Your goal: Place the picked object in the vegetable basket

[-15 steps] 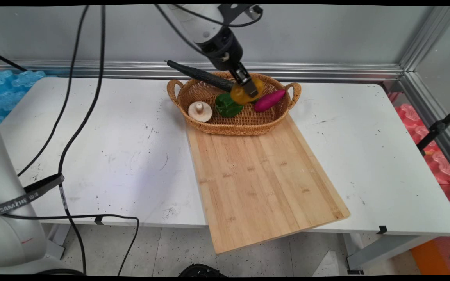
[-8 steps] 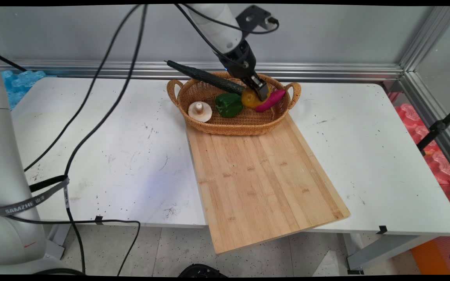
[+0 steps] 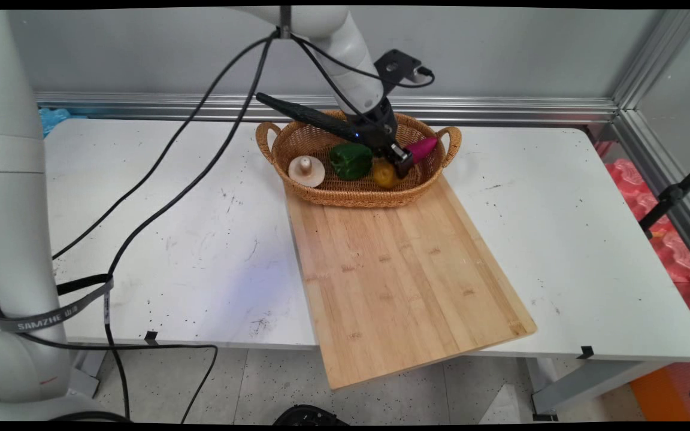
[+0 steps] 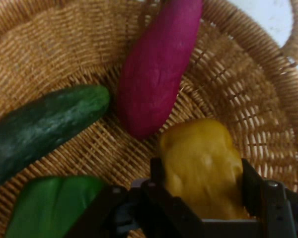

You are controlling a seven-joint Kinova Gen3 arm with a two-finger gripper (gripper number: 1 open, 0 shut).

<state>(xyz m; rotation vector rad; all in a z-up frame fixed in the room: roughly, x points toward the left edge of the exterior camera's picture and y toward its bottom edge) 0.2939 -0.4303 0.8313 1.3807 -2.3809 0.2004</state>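
Lowering since a moment ago, I am now carrying the yellow pepper (image 4: pixel 203 168) down into the wicker basket (image 3: pixel 345 191), my fingers (image 4: pixel 156 181) clamping it just beside the green pepper (image 3: pixel 350 160), purple sweet potato (image 4: pixel 156 69) and cucumber (image 4: pixel 44 124).

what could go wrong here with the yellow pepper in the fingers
The gripper is shut on the yellow pepper low inside the basket, so a lift could snag the wicker wall. The purple sweet potato and green pepper sit close by and could get knocked. The pepper's rounded, glossy skin might slip from the fingers.
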